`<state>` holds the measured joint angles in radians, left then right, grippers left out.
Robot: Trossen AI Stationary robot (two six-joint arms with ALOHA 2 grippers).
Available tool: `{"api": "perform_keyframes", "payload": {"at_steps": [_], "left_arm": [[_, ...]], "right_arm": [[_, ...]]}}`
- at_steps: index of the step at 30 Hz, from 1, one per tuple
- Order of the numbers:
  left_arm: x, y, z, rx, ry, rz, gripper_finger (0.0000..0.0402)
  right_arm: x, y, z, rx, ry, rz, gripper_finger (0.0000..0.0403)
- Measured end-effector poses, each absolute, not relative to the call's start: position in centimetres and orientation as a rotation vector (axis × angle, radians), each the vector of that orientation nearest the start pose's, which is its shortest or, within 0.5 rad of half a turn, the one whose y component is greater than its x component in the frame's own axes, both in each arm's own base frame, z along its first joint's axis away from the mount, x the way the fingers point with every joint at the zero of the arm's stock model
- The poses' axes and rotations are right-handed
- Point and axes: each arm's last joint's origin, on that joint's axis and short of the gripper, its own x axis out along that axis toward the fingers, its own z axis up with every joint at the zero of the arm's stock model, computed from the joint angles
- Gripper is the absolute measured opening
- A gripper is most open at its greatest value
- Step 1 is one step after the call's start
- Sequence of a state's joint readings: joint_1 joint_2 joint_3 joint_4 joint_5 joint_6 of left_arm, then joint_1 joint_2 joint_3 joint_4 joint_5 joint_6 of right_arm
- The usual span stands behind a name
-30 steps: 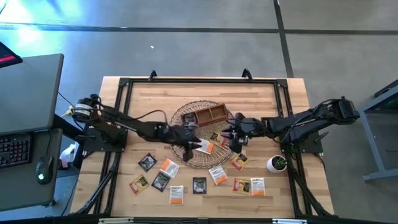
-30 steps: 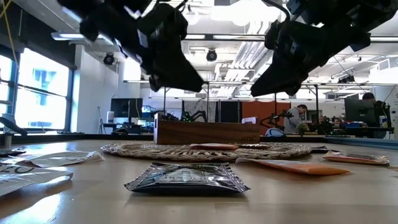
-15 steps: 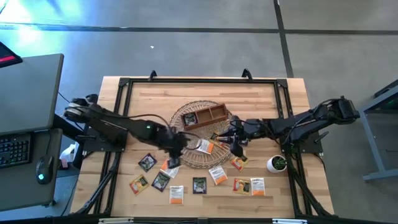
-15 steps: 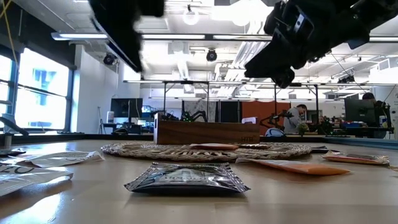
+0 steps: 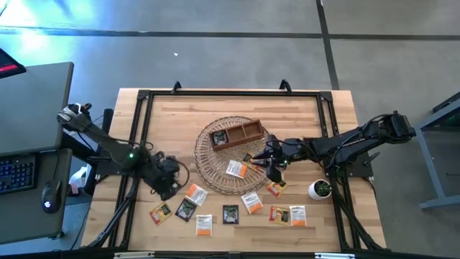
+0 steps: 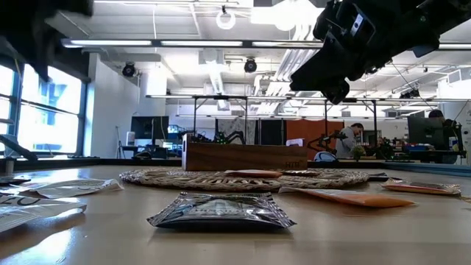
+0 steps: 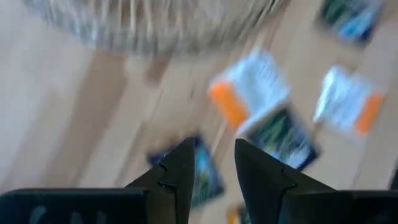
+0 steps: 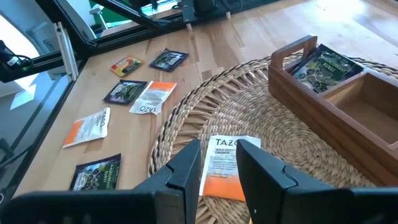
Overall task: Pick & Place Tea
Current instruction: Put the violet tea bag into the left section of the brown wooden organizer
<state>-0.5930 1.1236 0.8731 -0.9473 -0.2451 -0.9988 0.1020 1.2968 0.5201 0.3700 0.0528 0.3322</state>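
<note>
The wooden worktop carries everything, with a round wicker basket at its middle, probably as a staging mat that keeps the sorting tray central between the two arms. On the basket's far part sits the brown wooden tray, its long axis running across the worktop and slightly tilted; one dark sachet already lies flat in an end compartment, the neighbouring compartment bare.

The left gripper hangs over the near left worktop, just beside the basket, above a black sachet. Its jaws stand parted with nothing between them, seemingly placed for a pick.

The right gripper hovers over the basket's right edge, jaws likewise parted and holding nothing, aimed at a white-and-orange sachet lying flat on the weave, its printed top pointing toward the left arm's side.

The remaining tea lies scattered flat along the near edge, corners turned every way, with no common axis.
</note>
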Motion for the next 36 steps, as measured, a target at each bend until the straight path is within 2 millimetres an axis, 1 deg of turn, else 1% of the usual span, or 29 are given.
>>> {"api": "perform_keyframes", "payload": {"at_steps": [4,7,9,14,21,24,29,32,36], "left_arm": [[15.6,-10.2,22.3,-0.442,1.266,0.248,0.0113],[15.6,-9.7,20.5,-0.326,1.350,0.213,0.0113],[15.9,-9.4,19.7,-0.247,1.370,0.201,0.0113],[16.5,-8.4,18.6,-0.195,1.396,0.225,0.0113],[17.8,-7.8,17.6,-0.195,1.465,0.134,0.0113],[18.1,-7.6,17.1,-0.261,1.519,0.141,0.0113],[18.3,-7.6,16.7,-0.525,1.553,0.341,0.0113],[18.2,-8.0,16.7,-0.624,1.570,0.377,0.0113],[17.0,-8.9,17.8,-0.710,1.544,0.432,0.0113]], "right_arm": [[25.3,2.4,19.1,0.296,0.409,-0.019,0.0099],[25.3,2.4,19.0,0.295,0.410,-0.019,0.0099],[25.3,2.4,19.0,0.284,0.410,-0.017,0.0099],[25.3,2.4,19.0,0.271,0.410,-0.014,0.0099],[25.3,2.4,19.0,0.269,0.417,-0.015,0.0099],[25.3,2.4,19.0,0.269,0.420,-0.015,0.0099],[25.2,2.4,18.9,0.267,0.424,-0.016,0.0099],[25.2,2.4,18.9,0.242,0.424,-0.010,0.0099],[25.2,2.4,18.8,0.230,0.435,-0.008,0.0099]]}}
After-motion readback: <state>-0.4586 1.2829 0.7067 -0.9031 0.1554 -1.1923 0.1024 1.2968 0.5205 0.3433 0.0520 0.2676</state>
